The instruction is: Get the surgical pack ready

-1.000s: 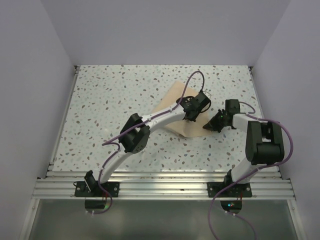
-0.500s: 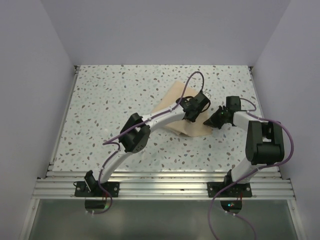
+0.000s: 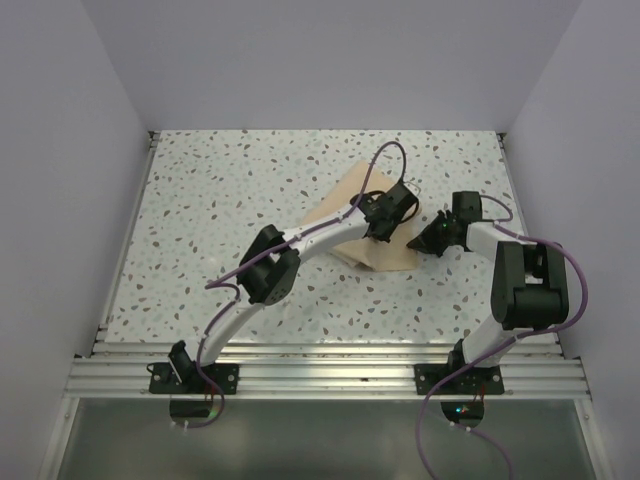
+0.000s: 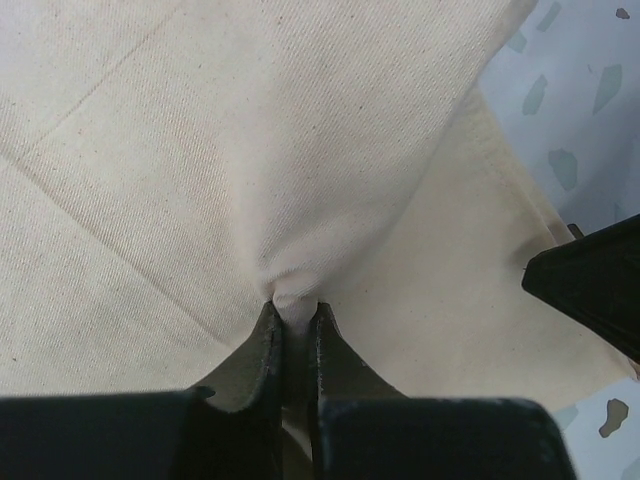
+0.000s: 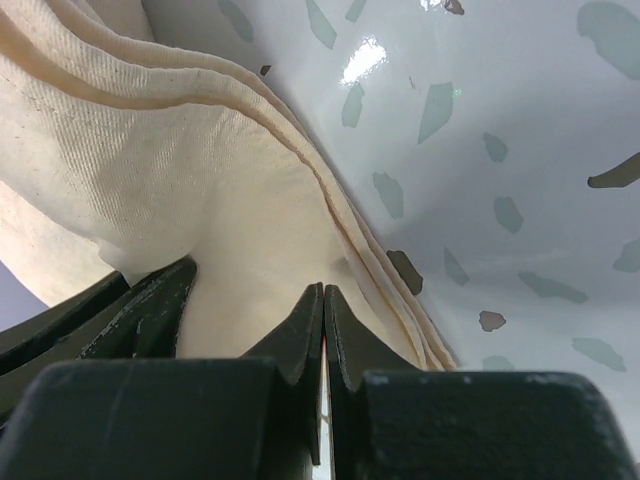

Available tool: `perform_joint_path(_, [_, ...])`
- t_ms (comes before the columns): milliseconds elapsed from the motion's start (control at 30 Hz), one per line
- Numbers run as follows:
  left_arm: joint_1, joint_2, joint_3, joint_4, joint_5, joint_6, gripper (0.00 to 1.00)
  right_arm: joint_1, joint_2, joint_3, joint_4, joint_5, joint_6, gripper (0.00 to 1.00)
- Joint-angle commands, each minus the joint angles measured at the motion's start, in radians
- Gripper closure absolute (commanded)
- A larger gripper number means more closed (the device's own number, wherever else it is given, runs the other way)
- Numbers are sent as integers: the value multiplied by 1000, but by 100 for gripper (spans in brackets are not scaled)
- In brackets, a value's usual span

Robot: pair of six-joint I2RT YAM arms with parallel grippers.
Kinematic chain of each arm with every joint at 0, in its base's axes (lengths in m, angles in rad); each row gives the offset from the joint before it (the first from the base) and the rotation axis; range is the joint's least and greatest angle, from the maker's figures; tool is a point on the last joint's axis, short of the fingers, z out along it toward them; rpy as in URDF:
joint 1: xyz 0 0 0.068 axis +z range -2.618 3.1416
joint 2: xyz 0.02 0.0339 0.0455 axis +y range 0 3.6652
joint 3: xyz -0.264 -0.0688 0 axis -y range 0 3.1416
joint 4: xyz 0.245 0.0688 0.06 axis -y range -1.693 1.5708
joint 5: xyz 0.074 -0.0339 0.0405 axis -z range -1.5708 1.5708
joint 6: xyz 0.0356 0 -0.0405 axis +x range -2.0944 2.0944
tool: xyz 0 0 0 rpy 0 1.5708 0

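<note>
The broad tan matte cloth wrap sheet lies on the flat speckled terrazzo table, right of centre. The left gripper sits over its middle, pinching a fold. The right gripper meets its right edge, just beside the left one.

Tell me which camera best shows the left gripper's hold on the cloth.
The left wrist view: the left gripper is shut on a pinched-up fold of cloth. From above, the arm covers the pinch. The right wrist view shows the cloth's layered edges and just the left gripper's fingers at the bunched cloth.
</note>
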Motion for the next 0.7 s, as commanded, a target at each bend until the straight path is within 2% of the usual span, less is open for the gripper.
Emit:
perform_joint_path(0, [27,78,-31,-80,129,-3,100,-3,-42,32,5,-3,7,100])
perform_joint_path(200, [72,12,59,-115,216,-33,100,0,-39,2,101,-104,39,98])
perform_joint_path(400, [86,-89,60,-110,275,-57,100,31,-10,8,97,-92,53,99])
perform_joint_path(667, [107,-145,92,-118,322,-63,100,84,27,-9,101,-51,110,100])
